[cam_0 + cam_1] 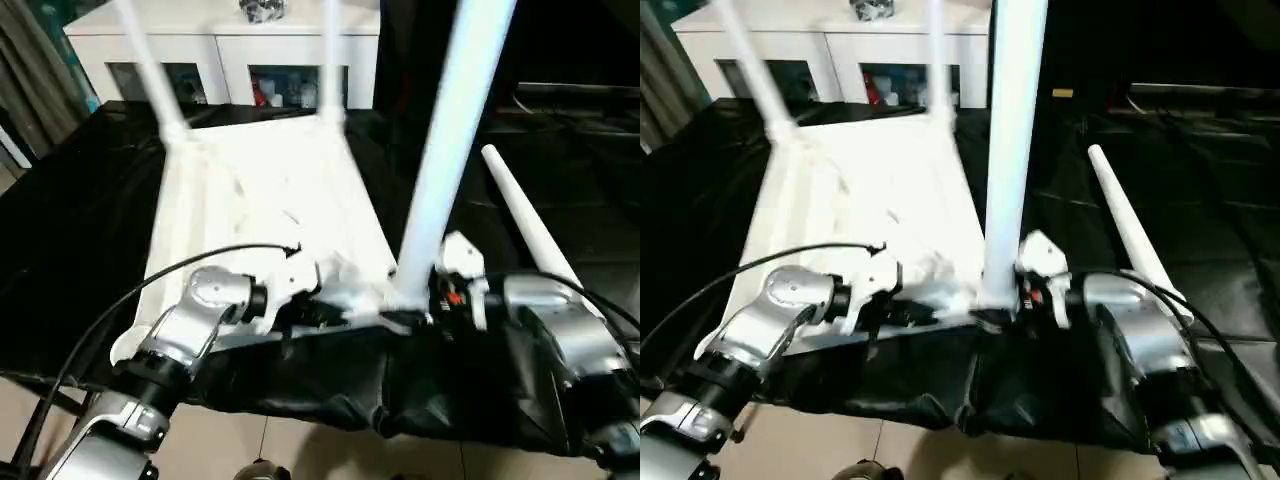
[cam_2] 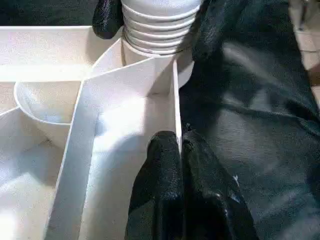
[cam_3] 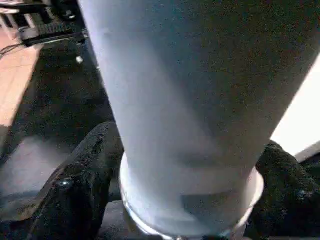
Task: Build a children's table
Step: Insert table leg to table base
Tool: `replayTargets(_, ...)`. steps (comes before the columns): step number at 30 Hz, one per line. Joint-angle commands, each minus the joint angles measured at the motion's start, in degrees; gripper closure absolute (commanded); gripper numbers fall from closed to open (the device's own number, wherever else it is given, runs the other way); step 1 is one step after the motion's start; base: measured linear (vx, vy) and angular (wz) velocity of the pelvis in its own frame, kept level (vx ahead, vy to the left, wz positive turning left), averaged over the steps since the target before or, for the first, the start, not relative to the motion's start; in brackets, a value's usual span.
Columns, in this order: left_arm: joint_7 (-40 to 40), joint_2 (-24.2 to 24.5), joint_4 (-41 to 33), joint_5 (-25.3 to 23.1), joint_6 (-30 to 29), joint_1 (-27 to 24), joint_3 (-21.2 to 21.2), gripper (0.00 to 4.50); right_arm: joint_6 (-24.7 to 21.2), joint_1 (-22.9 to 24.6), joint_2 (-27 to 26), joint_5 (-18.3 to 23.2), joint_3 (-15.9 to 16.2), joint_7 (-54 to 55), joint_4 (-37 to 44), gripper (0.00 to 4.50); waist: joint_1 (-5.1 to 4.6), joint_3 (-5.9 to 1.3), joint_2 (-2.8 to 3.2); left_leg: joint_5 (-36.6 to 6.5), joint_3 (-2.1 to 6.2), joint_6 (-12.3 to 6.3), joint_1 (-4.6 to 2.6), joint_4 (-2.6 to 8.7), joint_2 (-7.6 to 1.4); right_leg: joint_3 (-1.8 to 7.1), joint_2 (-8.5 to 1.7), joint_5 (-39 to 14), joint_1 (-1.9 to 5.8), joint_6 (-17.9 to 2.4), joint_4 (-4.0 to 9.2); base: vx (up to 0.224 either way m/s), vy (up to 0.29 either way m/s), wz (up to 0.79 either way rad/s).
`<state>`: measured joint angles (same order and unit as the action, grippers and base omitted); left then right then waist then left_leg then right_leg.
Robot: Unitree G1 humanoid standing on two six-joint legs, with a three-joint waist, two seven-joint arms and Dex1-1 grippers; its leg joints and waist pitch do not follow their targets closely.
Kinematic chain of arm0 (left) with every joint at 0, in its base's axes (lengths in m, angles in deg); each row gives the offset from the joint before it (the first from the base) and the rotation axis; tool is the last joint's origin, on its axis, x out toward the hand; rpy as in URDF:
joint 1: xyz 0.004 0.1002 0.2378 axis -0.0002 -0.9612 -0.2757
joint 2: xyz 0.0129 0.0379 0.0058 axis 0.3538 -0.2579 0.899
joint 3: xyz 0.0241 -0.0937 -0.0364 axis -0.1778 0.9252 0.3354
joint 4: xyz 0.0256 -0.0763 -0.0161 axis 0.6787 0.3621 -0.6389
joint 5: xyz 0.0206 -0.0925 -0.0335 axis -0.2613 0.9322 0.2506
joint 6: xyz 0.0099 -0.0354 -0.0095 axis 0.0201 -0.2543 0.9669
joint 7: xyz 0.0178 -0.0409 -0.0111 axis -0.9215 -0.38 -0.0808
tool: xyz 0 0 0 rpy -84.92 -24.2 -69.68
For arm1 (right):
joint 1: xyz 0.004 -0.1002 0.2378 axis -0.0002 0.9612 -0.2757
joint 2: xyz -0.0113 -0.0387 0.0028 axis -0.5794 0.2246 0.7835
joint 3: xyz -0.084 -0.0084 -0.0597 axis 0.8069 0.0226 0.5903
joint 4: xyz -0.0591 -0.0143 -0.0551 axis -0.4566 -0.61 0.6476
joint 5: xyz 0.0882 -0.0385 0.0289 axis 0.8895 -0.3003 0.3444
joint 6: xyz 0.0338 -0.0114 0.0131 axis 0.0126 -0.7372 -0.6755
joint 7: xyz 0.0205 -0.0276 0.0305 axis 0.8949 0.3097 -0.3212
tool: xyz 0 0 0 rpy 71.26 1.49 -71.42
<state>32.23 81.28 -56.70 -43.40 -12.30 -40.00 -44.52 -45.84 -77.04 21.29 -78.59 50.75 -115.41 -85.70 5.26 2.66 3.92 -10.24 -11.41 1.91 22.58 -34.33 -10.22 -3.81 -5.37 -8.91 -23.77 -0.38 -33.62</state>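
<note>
Black cloth covers a work table; tabletop (image 1: 270, 200) lies on it underside up so sockets face upward. Left gripper (image 2: 177, 150), jaws closed, pinches a rim rib to steady it. Right gripper (image 1: 432, 300), jaws wide, flanks upright leg (image 1: 445, 150) seated in near corner socket. Fourth leg (image 1: 525, 220) lies beside.

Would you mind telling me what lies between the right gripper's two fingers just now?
The base of an upright table leg stands between the right gripper's fingers, at the tabletop's near corner socket; the right wrist view shows it.
</note>
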Motion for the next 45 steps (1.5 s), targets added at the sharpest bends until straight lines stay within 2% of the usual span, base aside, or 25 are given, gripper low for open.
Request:
replayTargets(1,1.2,-0.9,-2.9,2.9,2.6,1.4,-0.1,4.5,-1.5,0.7,-0.5,1.1,3.4,-3.5,3.4,1.25,-0.25,-4.0,-0.91,-12.6,1.29,-4.79,-1.42,4.0,-3.1,2.09,-3.02,-15.6,2.84,-12.2,3.72,0.0,0.0,0.0)
replayTargets(5,2.1,-0.5,-2.6,2.6,3.0,1.3,-0.2,4.5,-2.4,1.2,0.1,1.1,3.9,-4.7,4.8,1.62,-0.28,-3.94,-0.97,-13.1,1.32,-4.4,-1.37,4.01,-3.09,2.11,-3.1,-16.8,2.83,-12.0,3.81,0.0,0.0,0.0)
replayTargets(14,1.4,-0.8,-1.7,1.7,3.2,1.2,0.4,4.5,-4.2,1.8,-0.2,1.6,3.8,-4.7,5.8,1.71,-0.21,-3.89,-1.14,-13.1,1.33,-4.13,-1.38,3.89,-2.99,2.16,-3.08,-18.6,2.72,-11.4,3.85,0.0,0.0,0.0)
replayTargets(16,-1.5,-1.8,-0.4,1.3,2.9,1.8,1.4,4.5,-4.5,1.6,-2.1,1.5,2.9,-1.8,4.6,1.71,-0.32,-3.82,-1.1,-13.2,1.3,-3.94,-1.36,3.88,-2.91,2.14,-3.02,-19.0,2.6,-11.4,3.93,0.0,0.0,0.0)
replayTargets(17,-8.2,-4.1,2.3,0.0,2.0,3.4,3.0,4.5,-3.1,0.0,-6.5,-1.5,1.0,8.3,-0.3,1.71,-0.4,-3.85,-1.1,-13.5,1.37,-3.57,-1.33,3.91,-2.88,2.12,-3.07,-19.7,2.68,-11.0,3.99,0.0,0.0,0.0)
replayTargets(18,-8.2,-4.1,2.3,0.0,2.0,3.4,3.0,4.5,-3.1,0.0,-6.5,-1.5,1.0,8.3,-0.3,1.71,-0.77,-3.63,-1.03,-14.0,1.26,-3.19,-1.21,3.91,-2.76,2.15,-2.98,-20.5,2.33,-11.0,4.08,0.0,0.0,0.0)
replayTargets(19,-10.6,-4.9,3.2,-0.4,1.6,4.1,3.6,4.5,-2.7,-0.9,-8.3,-3.0,0.3,13.0,-2.7,1.71,-1.29,-3.64,-1.28,-16.0,1.68,-1.45,-1.27,4.09,-2.41,1.74,-3.18,-25.2,2.79,-9.5,4.44,0.0,0.0,0.0)
replayTargets(20,-11.5,-5.3,3.3,-0.6,1.3,4.2,3.8,4.5,-2.7,-1.3,-9.0,-3.4,-0.1,15.0,-3.8,1.72,-1.41,-3.57,-1.2,-16.3,1.71,-1.16,-1.44,4.25,-2.48,1.8,-3.15,-26.0,2.62,-9.0,4.61,0.0,0.0,0.0)
replayTargets(21,-16.4,-7.2,4.0,-1.4,-0.2,5.1,4.6,4.5,-2.7,-3.2,-12.3,-4.7,-1.9,22.8,-8.4,1.72,-1.59,-3.55,-1.23,-16.6,1.75,-1.05,-1.57,4.3,-2.51,1.83,-3.13,-26.2,2.56,-8.8,4.75,0.0,0.0,0.0)
replayTargets(22,-16.8,-7.3,4.0,-1.5,-0.3,5.2,4.7,4.5,-2.7,-3.3,-12.5,-4.7,-2.0,23.4,-8.8,1.73,-2.68,-3.24,-0.92,-18.3,1.8,-0.27,-1.39,4.4,-2.39,1.76,-3.01,-27.1,2.34,-9.1,4.7,0.0,0.0,0.0)
replayTargets(23,-20.1,-8.6,4.3,-2.2,-1.5,5.8,5.1,4.5,-2.4,-4.3,-14.2,-5.2,-2.7,26.9,-11.1,1.73,-3.13,-3.54,-1.14,-18.7,2.11,0.17,-1.27,4.44,-2.32,1.52,-3.12,-27.6,2.9,-8.4,4.7,0.0,0.0,0.0)
replayTargets(25,-25.2,-10.5,4.9,-3.4,-2.6,6.5,5.5,4.5,-2.3,-5.7,-16.5,-5.7,-3.6,31.7,-14.0,1.73,-3.78,-3.42,-1.08,-18.5,1.93,-0.42,-1.35,4.31,-2.27,1.7,-3.03,-26.2,2.56,-8.8,5.03,0.0,0.0,0.0)
replayTargets(26,-29.7,-13.1,5.2,-4.1,-3.5,7.0,5.9,4.5,-2.5,-7.3,-19.4,-5.9,-4.9,37.4,-16.8,1.73,-3.95,-3.62,-1.15,-17.7,1.74,-0.97,-1.36,4.05,-2.11,1.78,-3.01,-25.4,2.55,-9.2,4.96,0.0,0.0,0.0)
replayTargets(29,-33.1,-15.7,5.2,-4.6,-3.3,7.0,6.0,4.5,-3.0,-9.3,-22.3,-6.3,-6.6,43.7,-19.9,1.73,-3.9,-3.8,-1.3,-15.5,1.65,-2.06,-1.26,3.9,-2.07,1.74,-2.97,-23.3,2.72,-9.8,4.92,0.0,0.0,0.0)
replayTargets(31,-32.8,-16.0,5.3,-5.1,-2.7,6.9,5.3,4.5,-2.6,-9.6,-23.0,-6.2,-7.1,44.7,-20.6,1.73,-3.87,-3.91,-1.22,-14.3,1.66,-2.57,-1.03,3.89,-2.08,1.76,-2.95,-21.2,2.9,-10.2,4.61,0.0,0.0,0.0)
replayTargets(32,-32.3,-16.3,5.5,-5.3,-2.2,6.8,4.8,4.5,-2.2,-9.8,-23.6,-6.0,-7.5,45.1,-21.0,1.73,-3.82,-4.06,-1.31,-12.7,1.6,-3.63,-0.8,3.82,-2.11,1.76,-2.91,-18.0,3.13,-10.9,4.18,0.0,0.0,0.0)
replayTargets(33,-31.8,-16.7,5.9,-5.6,-1.6,6.7,4.1,4.5,-1.6,-10.1,-24.6,-5.7,-8.2,45.6,-21.7,1.73,-3.81,-4.08,-1.3,-12.5,1.51,-3.95,-0.85,3.74,-2.11,1.8,-2.92,-17.3,3.06,-11.1,4.2,0.0,0.0,0.0)
replayTargets(35,-31.0,-17.0,6.2,-5.6,-1.1,6.6,3.6,4.5,-1.3,-10.4,-25.6,-5.2,-8.9,45.8,-22.3,1.17,-3.79,-4.13,-0.99,-11.9,1.49,-4.49,-0.9,3.67,-2.14,1.79,-2.99,-16.2,3.1,-11.8,4.03,0.0,0.0,0.0)
replayTargets(36,-31.0,-17.0,6.2,-5.6,-1.1,6.6,3.6,4.5,-1.3,-10.4,-25.6,-5.2,-8.9,45.8,-22.3,1.03,-3.89,-4.07,-1.07,-12.1,1.46,-4.64,-0.87,3.7,-2.12,1.78,-2.91,-16.2,3.08,-11.9,4.1,0.0,0.0,0.0)
replayTargets(37,-30.9,-17.0,6.1,-5.6,-1.2,6.6,3.4,4.5,-1.1,-10.6,-25.8,-5.1,-9.2,46.0,-22.8,0.96,-3.9,-4.09,-1.1,-12.5,1.46,-4.71,-0.96,3.72,-2.17,1.74,-2.86,-16.2,3.09,-12.1,4.05,0.0,0.0,0.0)
replayTargets(38,-30.5,-17.0,5.9,-5.5,-1.1,6.5,3.2,4.5,-0.9,-10.8,-26.0,-5.1,-9.3,46.2,-23.1,0.81,-3.88,-4.0,-0.86,-13.3,1.47,-4.55,-1.08,3.78,-2.19,1.75,-2.91,-17.1,3.0,-12.1,4.19,0.0,0.0,0.0)
replayTargets(45,-29.7,-16.8,5.1,-5.4,-1.0,5.9,2.6,4.5,0.0,-12.0,-26.5,-4.9,-10.4,46.2,-25.0,0.27,-4.27,-3.88,-0.85,-16.0,1.56,-3.36,-1.25,4.02,-2.27,1.8,-2.93,-19.6,2.86,-11.5,4.48,0.0,0.0,0.0)
